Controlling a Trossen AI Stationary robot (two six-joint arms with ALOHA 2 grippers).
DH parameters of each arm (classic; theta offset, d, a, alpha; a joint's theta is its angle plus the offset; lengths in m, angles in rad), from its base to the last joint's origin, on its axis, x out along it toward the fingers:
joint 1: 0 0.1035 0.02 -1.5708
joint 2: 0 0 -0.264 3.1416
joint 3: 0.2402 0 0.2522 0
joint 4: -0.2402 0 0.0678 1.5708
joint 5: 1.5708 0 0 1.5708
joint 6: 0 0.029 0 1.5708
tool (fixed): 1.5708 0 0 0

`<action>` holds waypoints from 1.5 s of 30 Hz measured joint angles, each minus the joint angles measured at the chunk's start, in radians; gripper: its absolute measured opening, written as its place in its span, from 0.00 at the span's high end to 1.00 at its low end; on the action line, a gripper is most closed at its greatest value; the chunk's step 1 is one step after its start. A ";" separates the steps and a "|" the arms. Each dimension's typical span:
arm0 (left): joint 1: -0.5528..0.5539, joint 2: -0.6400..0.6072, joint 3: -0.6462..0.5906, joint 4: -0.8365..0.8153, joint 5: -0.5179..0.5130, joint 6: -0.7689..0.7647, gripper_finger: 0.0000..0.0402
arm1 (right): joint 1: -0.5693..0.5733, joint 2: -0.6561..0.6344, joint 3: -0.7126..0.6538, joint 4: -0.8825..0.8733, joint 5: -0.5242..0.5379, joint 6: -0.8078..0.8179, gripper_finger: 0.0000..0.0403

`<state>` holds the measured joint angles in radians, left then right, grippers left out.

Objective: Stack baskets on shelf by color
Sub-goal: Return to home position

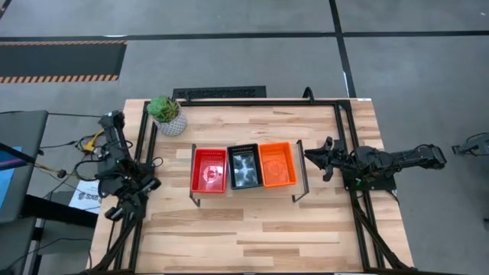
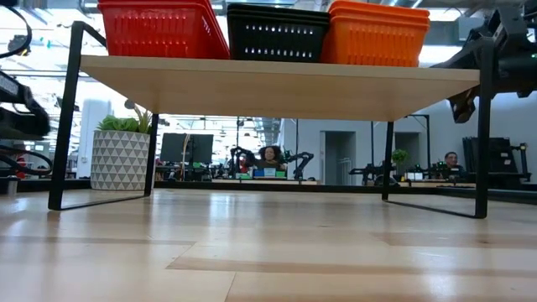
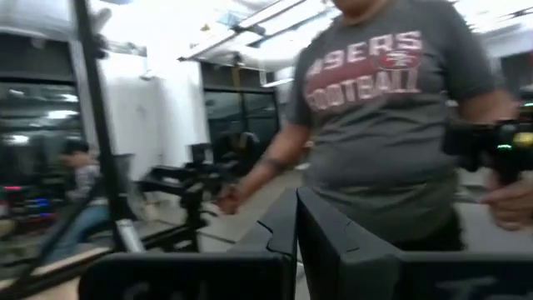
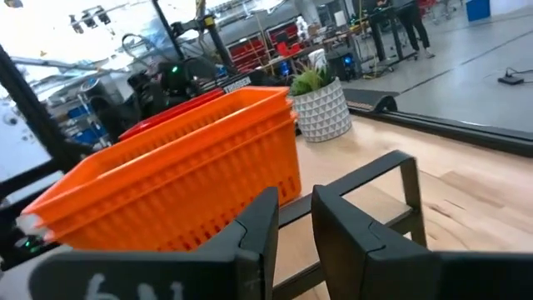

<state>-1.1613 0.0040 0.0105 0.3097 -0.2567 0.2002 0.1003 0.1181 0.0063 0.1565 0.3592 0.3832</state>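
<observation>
— Our right gripper (image 4: pixel 293 200) is hanging just beside the orange baskets (image 4: pixel 166 192), fingers slightly apart and gripping nothing.
— We are seeing red baskets (image 1: pixel 208 169), black baskets (image 1: pixel 244 166) and the orange ones sitting side by side on the shelf (image 2: pixel 277 84). Our left gripper (image 3: pixel 296 198) is moving above the left edge of the table (image 1: pixel 252 229), fingers together.

Counting one shelf (image 2: pixel 277 88) bearing one red basket stack (image 1: pixel 208 169), one black basket stack (image 1: pixel 243 167) and one orange basket stack (image 1: pixel 277 164), plus one potted plant (image 1: pixel 168 116) beside the shelf.
</observation>
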 joint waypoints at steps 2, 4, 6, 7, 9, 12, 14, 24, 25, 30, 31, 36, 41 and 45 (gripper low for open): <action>0.060 0.000 0.000 0.022 0.023 0.003 1.00 | 0.011 0.000 0.000 -0.004 0.000 -0.013 0.76; 0.132 0.000 0.000 0.032 0.070 -0.010 1.00 | 0.019 0.000 0.000 -0.004 0.001 -0.023 0.76; 0.210 0.000 -0.001 0.024 0.123 -0.044 1.00 | 0.018 0.000 0.000 0.004 0.000 -0.041 0.76; 0.250 0.000 -0.001 0.017 0.155 -0.064 1.00 | 0.016 0.000 0.000 0.011 0.002 -0.049 0.76; 0.330 0.000 -0.001 0.000 0.218 -0.100 1.00 | 0.009 0.000 0.000 0.019 0.005 -0.066 0.76; 0.439 0.000 -0.002 -0.021 0.284 -0.136 1.00 | -0.013 0.000 0.000 0.014 0.006 -0.088 0.76; 0.500 0.000 -0.002 -0.035 0.321 -0.141 1.00 | -0.032 0.000 0.000 -0.008 0.007 -0.094 0.76; 0.740 0.000 -0.003 -0.115 0.539 -0.211 1.00 | -0.067 0.000 0.000 -0.069 0.008 -0.121 0.76; 0.762 0.000 -0.003 -0.132 0.544 -0.214 1.00 | -0.073 0.000 0.000 -0.070 0.008 -0.127 0.76; 0.867 0.000 -0.003 -0.153 0.592 -0.213 1.00 | -0.126 0.000 0.000 -0.079 0.008 -0.134 0.76; 0.891 0.000 -0.003 -0.155 0.618 -0.218 1.00 | -0.136 0.000 0.000 -0.082 0.008 -0.134 0.76; 1.007 0.000 -0.003 -0.167 0.735 -0.257 1.00 | -0.175 0.000 0.000 -0.086 0.002 -0.154 0.76; 1.115 0.000 -0.004 -0.217 0.776 -0.283 1.00 | -0.197 0.000 0.000 -0.104 -0.096 -0.150 0.76; 1.174 0.000 -0.004 -0.214 0.838 -0.297 1.00 | -0.198 0.000 0.000 -0.114 -0.165 -0.141 0.76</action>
<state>0.0131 0.0040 0.0067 0.0954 0.5809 -0.0964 -0.0980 0.1181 0.0059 0.0424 0.1937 0.2423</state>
